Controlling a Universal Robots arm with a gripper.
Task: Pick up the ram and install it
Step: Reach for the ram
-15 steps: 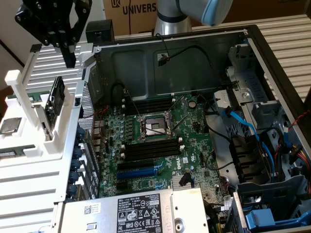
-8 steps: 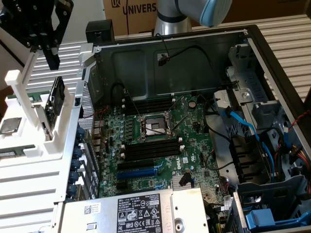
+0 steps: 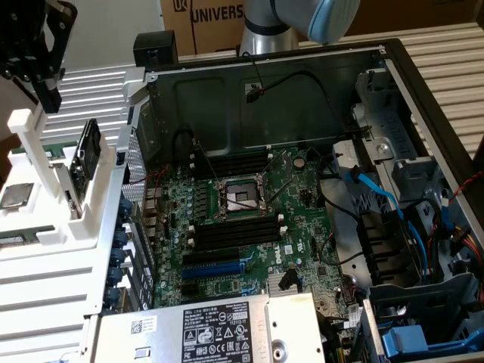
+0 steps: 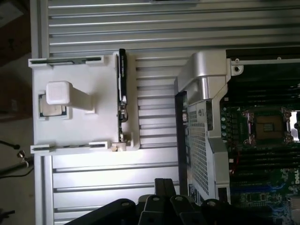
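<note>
Where wrist view shows ram (image 4: 122, 79) edge-on in white holder (image 4: 79, 126), claw (image 4: 164, 192) state unclear

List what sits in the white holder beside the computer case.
White holder: a processor chip, partly covered by the holder's post; a dark board standing on edge; the ram, edge-on in an end slot. The ram's faces are hidden.

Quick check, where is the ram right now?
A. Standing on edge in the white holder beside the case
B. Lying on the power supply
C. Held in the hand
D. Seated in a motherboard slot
A: the ram stands on edge in the white holder, outside the computer case.
</note>
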